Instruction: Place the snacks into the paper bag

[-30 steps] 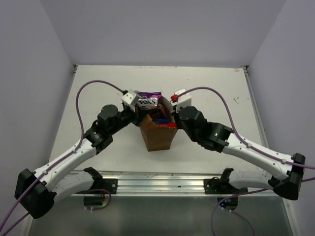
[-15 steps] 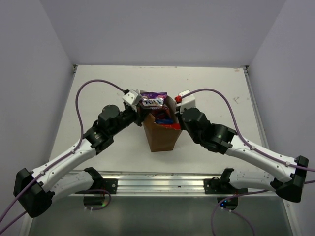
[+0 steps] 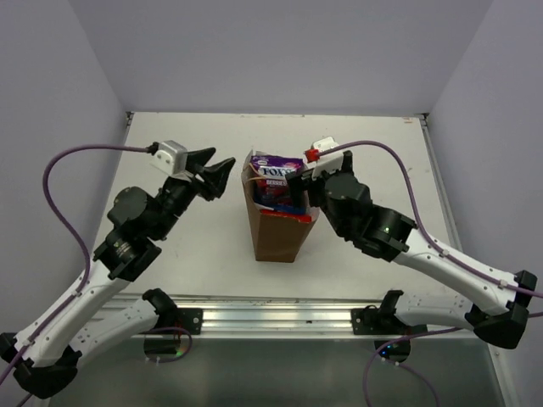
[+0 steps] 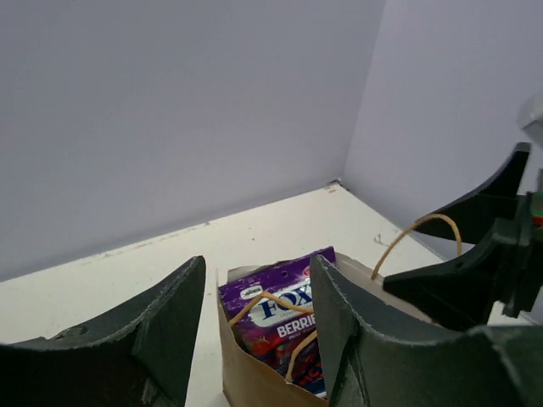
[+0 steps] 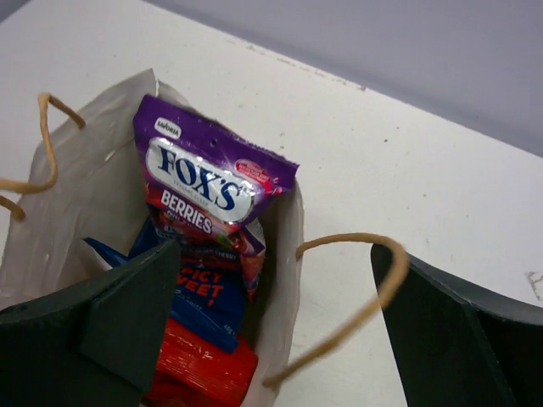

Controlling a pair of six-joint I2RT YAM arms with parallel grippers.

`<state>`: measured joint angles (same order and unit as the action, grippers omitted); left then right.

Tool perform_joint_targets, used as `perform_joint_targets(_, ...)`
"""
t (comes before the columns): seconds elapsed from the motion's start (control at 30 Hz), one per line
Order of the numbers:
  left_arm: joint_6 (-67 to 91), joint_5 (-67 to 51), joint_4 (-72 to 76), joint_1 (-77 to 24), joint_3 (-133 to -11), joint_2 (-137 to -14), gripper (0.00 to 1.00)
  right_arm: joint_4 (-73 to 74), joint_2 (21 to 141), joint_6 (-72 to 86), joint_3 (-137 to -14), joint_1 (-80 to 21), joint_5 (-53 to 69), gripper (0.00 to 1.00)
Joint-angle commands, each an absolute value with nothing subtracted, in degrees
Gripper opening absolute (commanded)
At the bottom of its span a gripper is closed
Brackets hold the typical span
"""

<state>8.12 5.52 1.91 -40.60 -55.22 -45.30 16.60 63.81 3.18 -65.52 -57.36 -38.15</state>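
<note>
Both jaws stood wide, holding nothing. My left gripper [image 3: 214, 170] hung left of the bag [image 3: 280, 233], clear of it. My right gripper [image 5: 276, 254] straddled the bag's right wall, one finger over the inside, one outside. Fox's packet [image 3: 276, 167] stood in the bag, top poking out; blue packet [image 5: 208, 297] and red packet [image 5: 199, 369] lay under it.

White table [image 3: 170, 170], pale walls [image 3: 280, 51], metal rail [image 3: 280, 315].
The table is boxed in by plain lilac-grey walls at the back and on both sides. A small dark scuff [image 3: 408, 172] marks its top near the far right corner. The silver rail runs along its near edge, left to right.
</note>
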Motion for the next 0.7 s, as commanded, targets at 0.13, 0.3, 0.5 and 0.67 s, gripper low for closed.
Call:
perform_joint_targets(0.13,9.32,32.84,-5.87,-40.87,-55.55,-38.58,0.57,24.23,55.99,1.49,-77.06,-57.22,-54.04,0.99)
perform_joint_targets(0.3,10.37,44.99,-9.58,-40.87,-54.24,-39.03,0.63,27.26,51.43,-3.5,-76.3,-57.22,-66.08,0.99)
perform_joint_targets(0.5,13.0,50.8,-13.53,-40.78,-53.88,-38.85,0.72,33.72,48.08,3.56,-71.9,-57.22,-73.56,0.99)
perform_joint_targets(0.67,13.01,49.66,-14.24,-40.69,-54.14,-39.29,0.75,37.79,49.13,8.08,-71.54,-57.22,-72.68,0.99)
